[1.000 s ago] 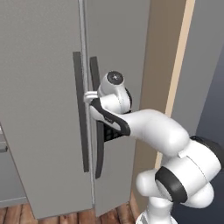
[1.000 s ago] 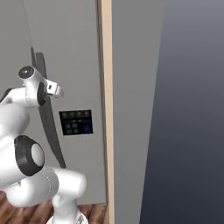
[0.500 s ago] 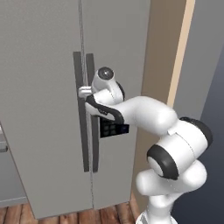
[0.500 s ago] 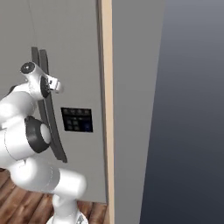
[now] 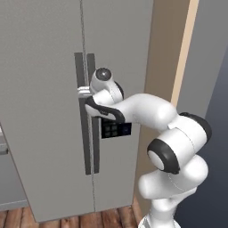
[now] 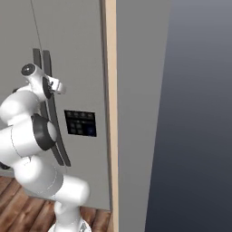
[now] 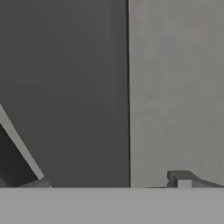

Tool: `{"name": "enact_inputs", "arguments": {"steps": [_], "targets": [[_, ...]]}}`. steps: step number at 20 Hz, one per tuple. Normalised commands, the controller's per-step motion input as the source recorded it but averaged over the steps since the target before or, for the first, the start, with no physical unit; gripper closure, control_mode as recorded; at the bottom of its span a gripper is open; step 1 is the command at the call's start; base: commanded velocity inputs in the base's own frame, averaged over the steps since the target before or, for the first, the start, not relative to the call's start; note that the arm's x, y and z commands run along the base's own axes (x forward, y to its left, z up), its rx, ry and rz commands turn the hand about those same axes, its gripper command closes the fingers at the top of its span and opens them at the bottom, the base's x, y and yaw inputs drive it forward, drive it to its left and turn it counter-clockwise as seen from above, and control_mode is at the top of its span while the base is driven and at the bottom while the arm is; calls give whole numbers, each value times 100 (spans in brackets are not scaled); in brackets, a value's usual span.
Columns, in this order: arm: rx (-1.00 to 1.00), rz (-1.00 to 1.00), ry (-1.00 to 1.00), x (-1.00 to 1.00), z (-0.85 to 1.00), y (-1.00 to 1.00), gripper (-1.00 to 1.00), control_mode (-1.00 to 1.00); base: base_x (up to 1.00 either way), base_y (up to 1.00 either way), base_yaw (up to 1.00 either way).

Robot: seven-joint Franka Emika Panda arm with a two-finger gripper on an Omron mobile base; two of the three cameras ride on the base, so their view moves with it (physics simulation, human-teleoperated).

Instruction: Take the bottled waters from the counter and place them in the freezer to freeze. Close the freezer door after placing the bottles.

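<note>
The freezer (image 5: 44, 67) is a tall grey two-door unit, both doors shut. Two long dark vertical handles (image 5: 80, 133) run along the centre seam. My gripper (image 5: 83, 92) is pressed up to the right door's handle at about chest height, fingers reaching either side of the bar. In the hand view the dark handle (image 7: 65, 87) lies between the fingertips (image 7: 179, 179), with a strip of pale freezer door (image 7: 175, 87) showing beside the right one, so the gripper (image 7: 109, 183) stands open around the bar. The bottled waters and the counter are out of view.
A small black control panel (image 6: 79, 123) sits on the right door. A tan wooden side panel (image 6: 109, 113) and a dark grey wall (image 6: 199, 113) stand to the freezer's right. Wood floor (image 5: 67, 218) runs below.
My hand has stayed at the right door's handle and pushed that door from ajar to shut, and the arm has stretched out further across the freezer front.
</note>
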Motion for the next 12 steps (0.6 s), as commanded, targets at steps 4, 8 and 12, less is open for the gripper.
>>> {"name": "enact_inputs", "arguments": {"steps": [4,8,12], "targets": [[0,-2,0,51,0,0,-100,-100,0,0,0],[0,-1,0,51,0,0,-100,-100,0,0,0],[0,0,0,50,0,0,-100,-100,0,0,0]]}}
